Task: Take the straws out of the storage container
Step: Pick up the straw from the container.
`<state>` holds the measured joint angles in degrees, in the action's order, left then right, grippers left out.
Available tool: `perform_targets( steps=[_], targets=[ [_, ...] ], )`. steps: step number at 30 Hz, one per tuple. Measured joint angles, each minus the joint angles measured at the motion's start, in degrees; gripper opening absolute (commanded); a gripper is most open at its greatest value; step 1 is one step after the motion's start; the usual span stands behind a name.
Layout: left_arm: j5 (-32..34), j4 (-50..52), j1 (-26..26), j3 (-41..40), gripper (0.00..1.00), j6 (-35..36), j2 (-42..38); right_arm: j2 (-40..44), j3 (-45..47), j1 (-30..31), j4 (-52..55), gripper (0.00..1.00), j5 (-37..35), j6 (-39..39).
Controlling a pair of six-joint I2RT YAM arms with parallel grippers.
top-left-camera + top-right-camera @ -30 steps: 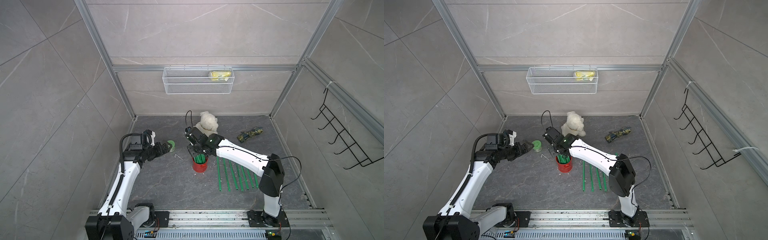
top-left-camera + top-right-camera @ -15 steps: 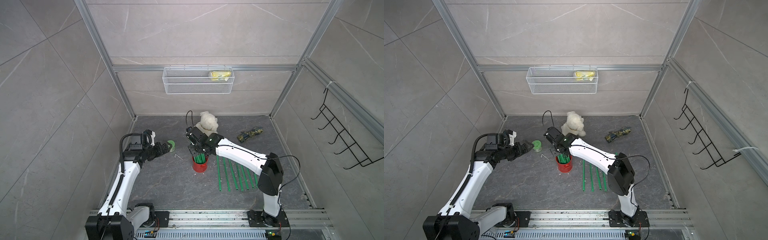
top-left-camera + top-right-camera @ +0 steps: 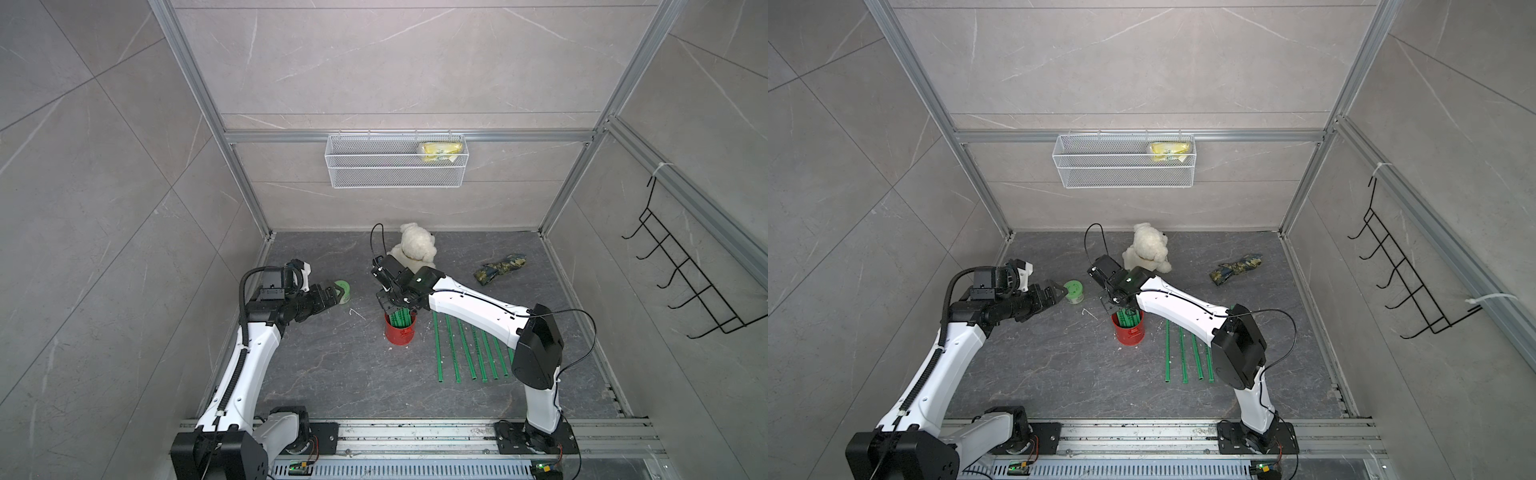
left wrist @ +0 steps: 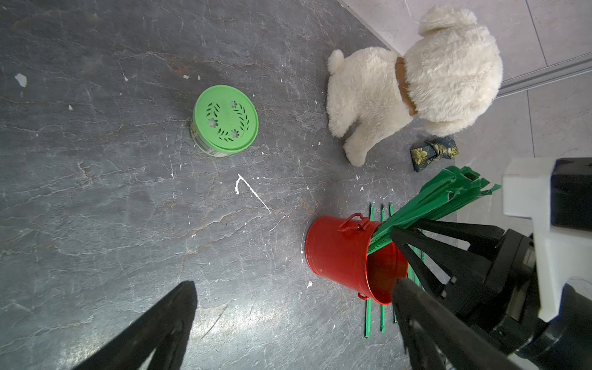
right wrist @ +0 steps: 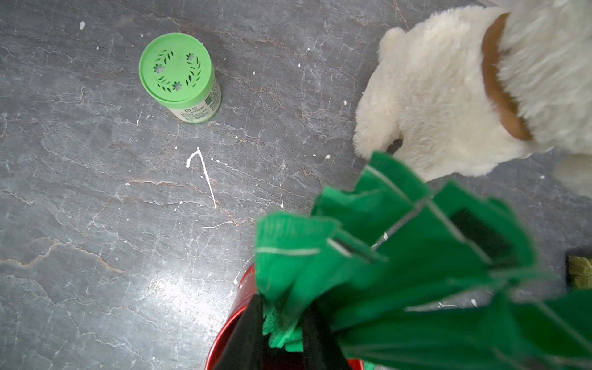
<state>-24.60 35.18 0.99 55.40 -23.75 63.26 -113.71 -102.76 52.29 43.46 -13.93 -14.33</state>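
lite: bright, even | glare: floor (image 5: 166, 298) sheen | blur: straws (image 5: 416, 272) close-up, oof | edges: wide-angle bend

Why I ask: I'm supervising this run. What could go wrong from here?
1. The right end effector grips straws inside the red can, which nothing steadies; lifting might tip or drag it.
2. Neighbouring straws could snag and scatter over the row already laid out.

Jar (image 3: 343, 291): green lid, upright on the dark tabletop (image 3: 332, 374).
Plush (image 3: 415, 249): white, brown collar, near the back wall.
Pouch (image 3: 500, 268): dark, patterned, lying flat.
Basket (image 3: 395, 174): white mesh, wall-hung, holding a yellow packet (image 3: 440, 150).
Hook rack (image 3: 681, 282): black wire, on the side wall.
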Motion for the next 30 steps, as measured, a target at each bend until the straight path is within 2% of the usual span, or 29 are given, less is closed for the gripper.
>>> perform_targets(
  steps=[14, 30],
  targets=[
    [0.0, 0.0, 0.0, 0.0, 1.00, 0.0, 0.0, 0.1, 0.0, 0.0, 0.4, 0.13, 0.0, 0.0],
    [0.0, 0.0, 0.0, 0.0, 1.00, 0.0, 0.0, 2.8, 0.4, 0.0, 1.1, 0.10, 0.2, -0.2]
  ],
)
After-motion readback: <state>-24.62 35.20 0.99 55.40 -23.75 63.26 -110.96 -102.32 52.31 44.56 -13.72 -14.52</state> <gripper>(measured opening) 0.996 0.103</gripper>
